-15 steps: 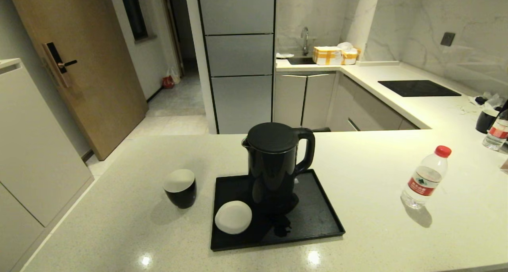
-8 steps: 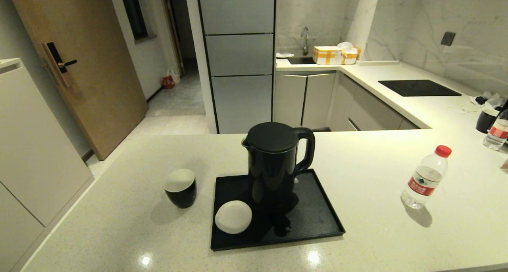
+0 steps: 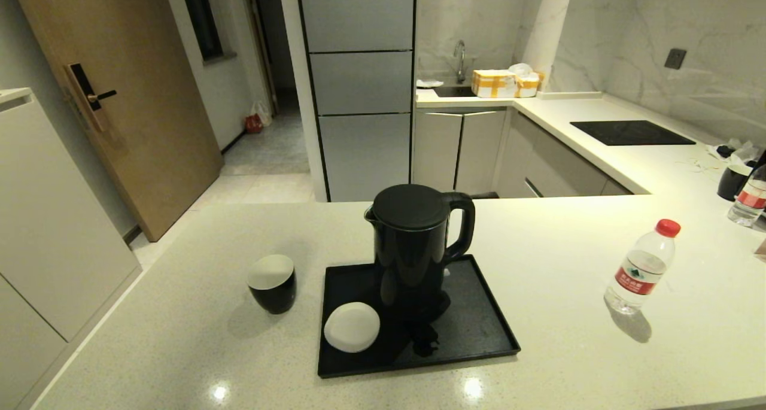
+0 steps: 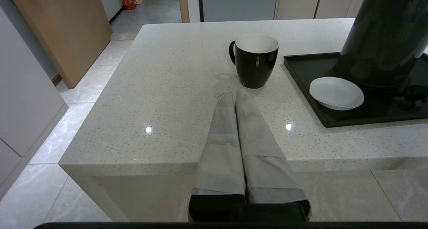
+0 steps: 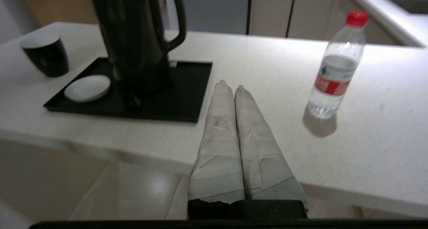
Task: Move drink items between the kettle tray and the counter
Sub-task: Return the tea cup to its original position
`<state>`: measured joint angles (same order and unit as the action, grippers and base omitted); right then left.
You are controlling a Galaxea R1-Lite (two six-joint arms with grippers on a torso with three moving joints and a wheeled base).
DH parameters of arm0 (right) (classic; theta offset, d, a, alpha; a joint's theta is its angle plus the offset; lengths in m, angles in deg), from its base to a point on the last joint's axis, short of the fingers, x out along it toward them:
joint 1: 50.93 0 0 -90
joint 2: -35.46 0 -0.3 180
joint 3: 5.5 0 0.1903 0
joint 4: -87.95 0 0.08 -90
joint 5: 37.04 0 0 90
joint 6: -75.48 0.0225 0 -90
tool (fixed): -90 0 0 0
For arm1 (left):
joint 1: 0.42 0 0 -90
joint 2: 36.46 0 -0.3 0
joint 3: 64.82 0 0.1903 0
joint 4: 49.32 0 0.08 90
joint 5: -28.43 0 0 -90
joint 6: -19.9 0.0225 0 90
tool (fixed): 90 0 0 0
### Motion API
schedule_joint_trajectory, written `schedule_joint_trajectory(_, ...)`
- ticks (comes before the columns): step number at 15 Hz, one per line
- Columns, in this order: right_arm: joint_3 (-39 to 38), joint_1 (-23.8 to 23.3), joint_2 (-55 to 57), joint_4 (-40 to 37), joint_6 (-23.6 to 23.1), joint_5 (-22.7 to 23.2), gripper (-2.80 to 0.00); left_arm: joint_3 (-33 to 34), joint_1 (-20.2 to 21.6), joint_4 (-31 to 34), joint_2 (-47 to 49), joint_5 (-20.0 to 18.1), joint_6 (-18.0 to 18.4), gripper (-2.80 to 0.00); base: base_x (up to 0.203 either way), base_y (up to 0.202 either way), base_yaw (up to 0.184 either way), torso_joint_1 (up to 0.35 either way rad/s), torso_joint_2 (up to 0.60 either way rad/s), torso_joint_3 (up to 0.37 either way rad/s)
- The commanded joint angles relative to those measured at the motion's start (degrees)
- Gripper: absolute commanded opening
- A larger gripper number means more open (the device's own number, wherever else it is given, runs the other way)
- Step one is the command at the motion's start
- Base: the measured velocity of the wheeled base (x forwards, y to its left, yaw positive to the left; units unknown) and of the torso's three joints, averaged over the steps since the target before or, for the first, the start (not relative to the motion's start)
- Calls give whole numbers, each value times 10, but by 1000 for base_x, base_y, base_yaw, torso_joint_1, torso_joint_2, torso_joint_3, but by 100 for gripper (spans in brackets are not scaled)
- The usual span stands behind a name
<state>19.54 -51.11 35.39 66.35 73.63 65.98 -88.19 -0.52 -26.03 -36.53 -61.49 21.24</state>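
Note:
The black cup (image 3: 271, 283) with a white inside stands on the speckled counter (image 3: 568, 338), just left of the glossy black kettle tray (image 3: 479, 332). In the left wrist view the cup (image 4: 255, 60) shows a handle. The clear water bottle (image 3: 643, 266) with red cap stands upright on the counter, well right of the tray. My left gripper (image 4: 234, 94) is shut and empty, hovering near the counter's front edge short of the cup. My right gripper (image 5: 230, 86) is shut and empty, between tray (image 5: 190, 88) and bottle (image 5: 336, 65). Neither arm shows in the head view.
The tall black kettle (image 3: 416, 248) and a white saucer (image 3: 352, 327) sit on the tray. Far right on the counter stand another dark cup (image 3: 733, 181) and a second bottle (image 3: 749, 200). A black cooktop panel (image 3: 631, 132) lies at the back right.

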Motion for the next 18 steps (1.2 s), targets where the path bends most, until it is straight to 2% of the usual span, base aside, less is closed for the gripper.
schedule_joint_trajectory(1, 0, 0, 1, 12, 8, -7, -280, 0, 0, 0, 1, 0, 0, -280, 0, 0, 0, 0, 0, 0)
schedule_joint_trajectory(5, 0, 0, 1, 12, 2, -19, -280, 0, 0, 0, 1, 0, 0, -280, 0, 0, 0, 0, 0, 0)
schedule_joint_trajectory(7, 5, 0, 1, -9, 14, -25, -280, 0, 0, 0, 1, 0, 0, -280, 0, 0, 0, 0, 0, 0)
schedule_joint_trajectory(8, 6, 0, 1, -21, 30, -51, -280, 0, 0, 0, 1, 0, 0, -280, 0, 0, 0, 0, 0, 0)
schedule_joint_trajectory(9, 3, 0, 1, -22, 35, -96, -280, 0, 0, 0, 1, 0, 0, -280, 0, 0, 0, 0, 0, 0)
schedule_joint_trajectory(12, -16, 0, 1, -18, 26, -128, -280, 0, 0, 0, 1, 0, 0, -280, 0, 0, 0, 0, 0, 0)
schedule_joint_trajectory(18, -18, 0, 1, -18, 17, -132, -280, 0, 0, -1, 1, 0, 0, -280, 0, 0, 0, 0, 0, 0)
